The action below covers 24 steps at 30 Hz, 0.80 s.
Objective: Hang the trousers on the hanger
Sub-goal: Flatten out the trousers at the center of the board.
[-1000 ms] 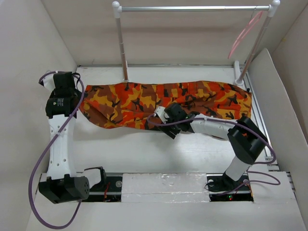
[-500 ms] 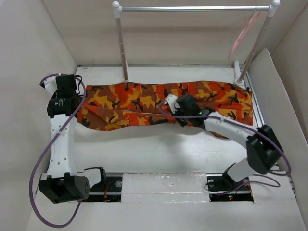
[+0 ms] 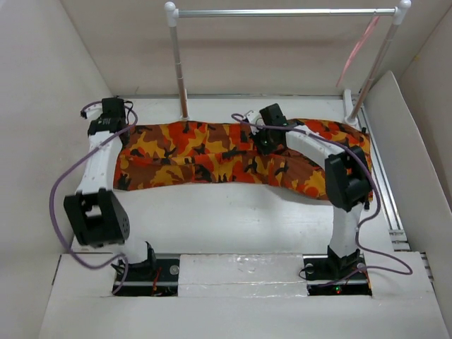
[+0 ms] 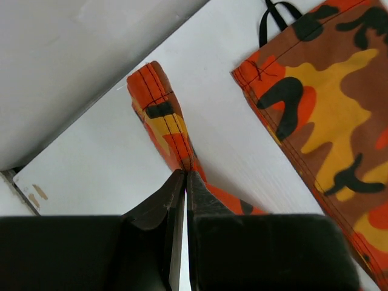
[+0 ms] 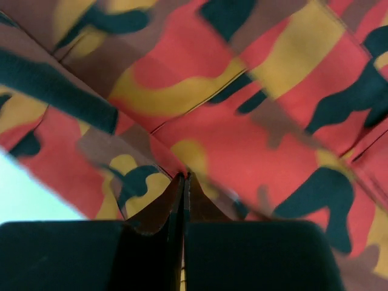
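Across the table (image 3: pixel 212 212), one pair of trousers (image 3: pixel 198 152) — left tool (image 4: pixel 185 174), right tool (image 5: pixel 183 177) both pinching it, one hanger (image 3: pixel 357 46) beyond

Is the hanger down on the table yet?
No, the pink hanger hangs from the right end of the silver bar, up off the table.
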{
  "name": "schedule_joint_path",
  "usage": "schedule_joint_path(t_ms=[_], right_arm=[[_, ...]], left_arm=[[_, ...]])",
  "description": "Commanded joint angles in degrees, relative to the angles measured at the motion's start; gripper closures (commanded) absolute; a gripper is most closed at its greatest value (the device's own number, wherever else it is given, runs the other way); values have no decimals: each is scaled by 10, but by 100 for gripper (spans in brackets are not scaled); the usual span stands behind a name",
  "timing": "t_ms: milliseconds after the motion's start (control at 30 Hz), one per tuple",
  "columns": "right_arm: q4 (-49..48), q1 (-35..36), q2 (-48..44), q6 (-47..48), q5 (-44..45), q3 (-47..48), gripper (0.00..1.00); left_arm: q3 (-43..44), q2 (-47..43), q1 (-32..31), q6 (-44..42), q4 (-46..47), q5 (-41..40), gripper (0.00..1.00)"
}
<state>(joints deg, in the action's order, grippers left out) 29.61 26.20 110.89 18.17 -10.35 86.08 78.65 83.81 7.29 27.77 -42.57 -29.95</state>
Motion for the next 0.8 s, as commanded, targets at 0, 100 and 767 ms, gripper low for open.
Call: schedule_joint_path(t_ms=[0,100,767], right_arm=[[5,-9,23,-13,36,94,99],[27,3,32,-34,92,131,51],[-61,175,-450,-123,38,-313,64]], left_arm=[[71,81,8,-18,26,-34,100],[115,130,8,-20,25,-27,100],[-271,-127,78,164,142,154,37]])
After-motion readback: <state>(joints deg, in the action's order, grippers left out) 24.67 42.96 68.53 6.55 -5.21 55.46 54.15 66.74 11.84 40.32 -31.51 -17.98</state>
